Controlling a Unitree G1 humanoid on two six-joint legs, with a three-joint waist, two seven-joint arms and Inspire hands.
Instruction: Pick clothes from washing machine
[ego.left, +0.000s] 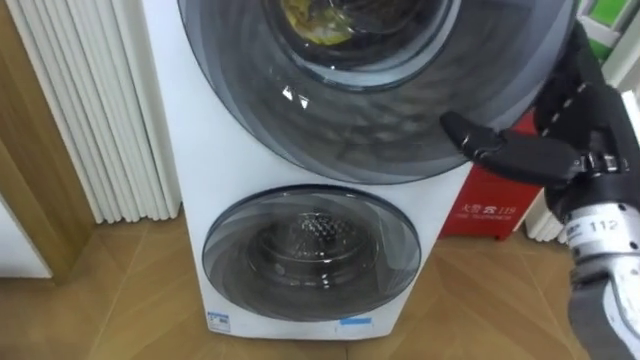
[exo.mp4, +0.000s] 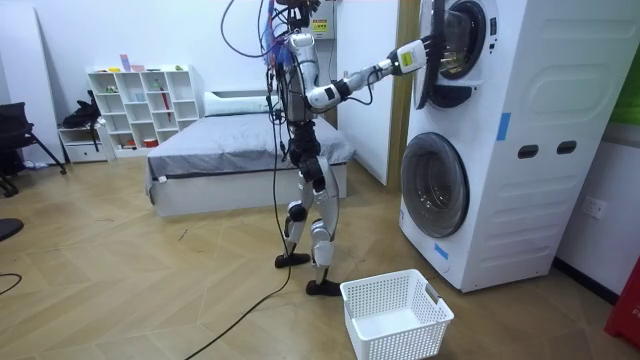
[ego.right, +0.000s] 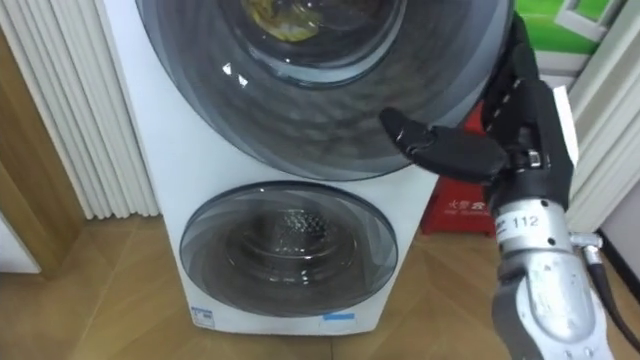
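I stand in front of a white stacked washing machine (exo.mp4: 520, 130). Its upper round door (ego.left: 380, 110) of dark tinted glass stands slightly ajar in the room view. Yellowish clothes (ego.left: 315, 20) show through that glass at the top of the eye views. My right hand (ego.left: 560, 150) (ego.right: 500, 140) is at the door's right edge, thumb laid across the front of the glass and fingers open at the rim. In the room view this hand (exo.mp4: 425, 45) is raised to the upper door at the end of my outstretched right arm.
The lower door (ego.left: 310, 250) is closed, with a bare metal drum behind it. A white laundry basket (exo.mp4: 395, 315) sits on the wood floor by my feet. A red box (ego.left: 490, 205) stands to the machine's right, and white ribbed panels (ego.left: 90, 100) to its left.
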